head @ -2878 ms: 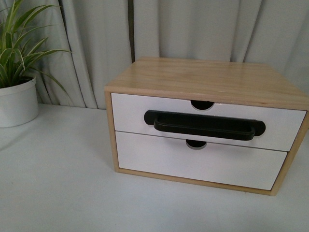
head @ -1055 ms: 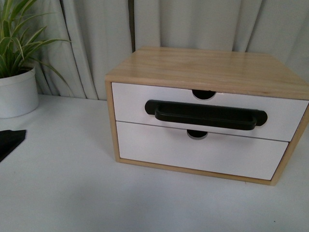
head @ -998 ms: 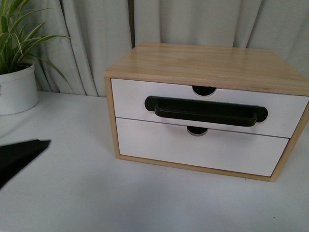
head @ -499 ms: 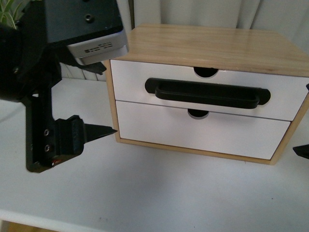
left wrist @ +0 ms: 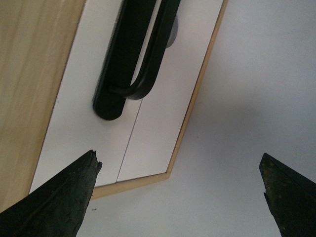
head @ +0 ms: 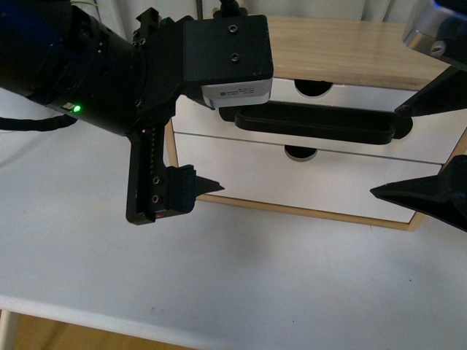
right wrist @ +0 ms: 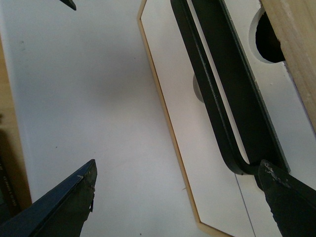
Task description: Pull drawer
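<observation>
**Drawer shut, both grippers spread wide in front of it**

The drawer (head: 357, 93) is seen in the upper slot of a wooden cabinet (head: 336, 51), its white front flush with the frame. The cabinet is set on a white table (head: 255, 284), back from the near edge. A long black handle (head: 321, 125) is fixed across the drawer front, under the notch in its top edge. A plain white front (head: 314, 186) is fitted below it.

The left gripper (left wrist: 178, 159) is held before the cabinet's left front corner with its jaws wide apart and nothing between them. In the front view its lower finger (head: 191, 189) is pointed at the cabinet's bottom left corner, while the upper one is hidden by the wrist camera.

The right gripper (head: 385, 152) is held at the cabinet's right side, jaws also wide and empty. Its upper fingertip is placed at the handle's right end; whether it is touching cannot be told. The lower finger is held level with the plain front.
</observation>
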Robot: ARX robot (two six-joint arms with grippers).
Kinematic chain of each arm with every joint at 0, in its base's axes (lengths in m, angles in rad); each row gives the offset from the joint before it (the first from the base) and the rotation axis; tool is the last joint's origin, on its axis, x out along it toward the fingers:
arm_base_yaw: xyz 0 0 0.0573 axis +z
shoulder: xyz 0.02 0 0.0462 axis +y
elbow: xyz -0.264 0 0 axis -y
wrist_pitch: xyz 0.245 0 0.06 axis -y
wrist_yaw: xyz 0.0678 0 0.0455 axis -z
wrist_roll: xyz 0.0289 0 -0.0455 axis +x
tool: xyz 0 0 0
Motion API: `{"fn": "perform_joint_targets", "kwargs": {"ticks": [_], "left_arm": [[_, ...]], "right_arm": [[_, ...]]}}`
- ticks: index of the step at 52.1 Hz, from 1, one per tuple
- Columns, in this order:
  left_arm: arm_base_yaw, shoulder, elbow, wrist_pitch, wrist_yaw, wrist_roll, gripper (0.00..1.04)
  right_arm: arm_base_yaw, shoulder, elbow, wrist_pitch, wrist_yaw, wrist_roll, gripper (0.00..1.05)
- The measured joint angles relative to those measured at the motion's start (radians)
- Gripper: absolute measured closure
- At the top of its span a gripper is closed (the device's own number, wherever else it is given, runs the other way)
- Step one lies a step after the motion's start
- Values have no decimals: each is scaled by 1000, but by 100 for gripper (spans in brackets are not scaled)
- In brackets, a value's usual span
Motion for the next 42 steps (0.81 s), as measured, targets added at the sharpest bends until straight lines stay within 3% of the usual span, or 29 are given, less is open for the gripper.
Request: {"fn": "perform_joint_targets", "kwargs": {"ticks": [21, 42], "left_arm": [[-69, 86, 108, -29, 2, 30, 6], [-72, 127, 138, -44, -5, 49, 6]], "right_arm": [[18, 143, 39, 146, 4, 48, 9], [39, 183, 56, 177, -2, 75, 9]]}}
